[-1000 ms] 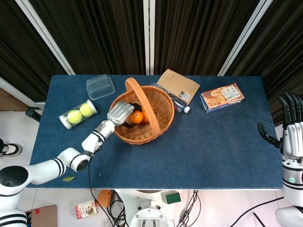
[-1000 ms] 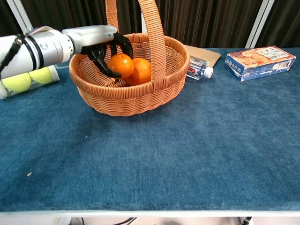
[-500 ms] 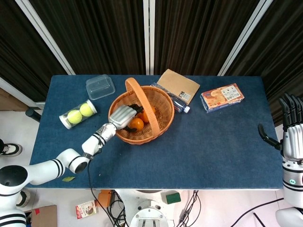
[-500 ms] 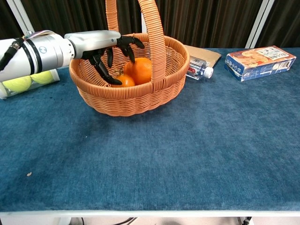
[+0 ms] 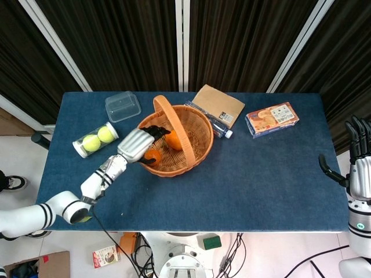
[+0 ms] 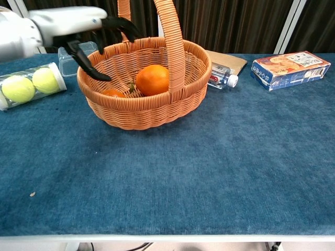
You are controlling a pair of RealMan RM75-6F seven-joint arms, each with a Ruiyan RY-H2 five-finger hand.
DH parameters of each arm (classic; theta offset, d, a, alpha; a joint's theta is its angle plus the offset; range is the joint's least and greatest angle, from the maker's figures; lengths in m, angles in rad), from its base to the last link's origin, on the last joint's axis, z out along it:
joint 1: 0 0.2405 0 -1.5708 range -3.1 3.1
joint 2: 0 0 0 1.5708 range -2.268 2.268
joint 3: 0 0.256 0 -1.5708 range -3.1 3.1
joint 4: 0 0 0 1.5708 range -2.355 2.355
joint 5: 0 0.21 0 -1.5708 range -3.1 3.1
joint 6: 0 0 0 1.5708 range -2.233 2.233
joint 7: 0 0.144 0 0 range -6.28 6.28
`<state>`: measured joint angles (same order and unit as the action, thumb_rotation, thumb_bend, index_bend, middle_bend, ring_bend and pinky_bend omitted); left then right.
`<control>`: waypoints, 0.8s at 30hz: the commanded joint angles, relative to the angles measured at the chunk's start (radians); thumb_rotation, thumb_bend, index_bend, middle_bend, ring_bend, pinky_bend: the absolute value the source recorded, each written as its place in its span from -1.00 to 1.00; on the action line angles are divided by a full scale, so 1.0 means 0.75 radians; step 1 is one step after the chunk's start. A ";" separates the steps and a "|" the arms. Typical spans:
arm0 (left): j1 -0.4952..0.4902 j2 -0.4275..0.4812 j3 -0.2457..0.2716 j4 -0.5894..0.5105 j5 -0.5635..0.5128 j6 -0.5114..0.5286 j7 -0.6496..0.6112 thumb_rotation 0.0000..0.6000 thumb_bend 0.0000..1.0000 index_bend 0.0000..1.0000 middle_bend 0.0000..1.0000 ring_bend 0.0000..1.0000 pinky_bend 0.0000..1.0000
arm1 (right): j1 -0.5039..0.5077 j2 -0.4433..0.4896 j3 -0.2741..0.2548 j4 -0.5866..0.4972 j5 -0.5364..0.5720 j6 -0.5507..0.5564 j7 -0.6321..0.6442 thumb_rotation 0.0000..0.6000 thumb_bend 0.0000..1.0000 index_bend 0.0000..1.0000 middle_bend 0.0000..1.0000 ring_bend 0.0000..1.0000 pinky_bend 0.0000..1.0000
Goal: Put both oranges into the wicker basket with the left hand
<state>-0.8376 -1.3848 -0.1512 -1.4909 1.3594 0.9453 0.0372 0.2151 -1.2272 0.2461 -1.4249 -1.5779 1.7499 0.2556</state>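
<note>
Two oranges lie inside the wicker basket (image 5: 197, 146) (image 6: 152, 112): one orange (image 6: 153, 79) (image 5: 173, 139) near the handle, the other orange (image 6: 112, 93) (image 5: 153, 155) low against the left wall, partly hidden by the rim. My left hand (image 5: 135, 145) (image 6: 78, 26) hovers above the basket's left rim, empty, its fingers spread. At the far right edge of the head view my right hand (image 5: 359, 168) is raised beside the table, holding nothing, fingers apart.
A clear tube of tennis balls (image 5: 95, 139) (image 6: 29, 84) lies left of the basket, with a clear plastic box (image 5: 123, 106) behind it. Right of the basket are a brown card packet (image 5: 219, 105), a water bottle (image 6: 222, 77) and a snack box (image 5: 272, 119) (image 6: 291, 63).
My left hand let go of the orange in the basket, then rose and drew back to the left over the rim. The released orange settled low by the left wall.
</note>
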 commanded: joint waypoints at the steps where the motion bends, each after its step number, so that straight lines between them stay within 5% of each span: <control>1: 0.172 0.206 0.058 -0.218 0.003 0.194 0.089 1.00 -0.72 -0.55 -0.60 -0.66 -0.18 | -0.008 -0.005 -0.005 0.007 0.002 0.005 0.008 1.00 -0.35 -1.00 -1.00 -1.00 -1.00; 7: 0.470 0.354 0.209 -0.258 0.089 0.509 0.053 1.00 -0.72 -0.48 -0.57 -0.66 -0.18 | -0.057 -0.031 -0.059 0.061 -0.010 0.029 0.013 1.00 -0.35 -1.00 -1.00 -1.00 -1.00; 13: 0.788 0.234 0.322 0.072 0.150 0.849 -0.015 1.00 -0.75 -0.55 -0.63 -0.77 -0.32 | -0.173 -0.086 -0.196 0.237 0.027 -0.022 -0.026 1.00 -0.36 -1.00 -1.00 -1.00 -1.00; 17: 0.914 0.131 0.348 0.248 0.136 0.920 -0.085 0.90 -0.90 -0.75 -0.86 -0.98 -0.61 | -0.234 -0.090 -0.277 0.324 0.116 -0.183 -0.005 1.00 -0.47 -1.00 -1.00 -1.00 -1.00; 24: 0.960 0.085 0.372 0.359 0.218 0.907 -0.211 0.81 -0.92 -0.77 -0.88 -1.00 -0.64 | -0.275 -0.115 -0.302 0.413 0.182 -0.303 0.070 1.00 -0.52 -1.00 -1.00 -1.00 -1.00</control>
<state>-0.1270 -1.3076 0.1173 -1.2350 1.5003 1.6181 -0.1011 0.0172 -1.3053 0.0261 -1.1278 -1.4462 1.5336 0.2979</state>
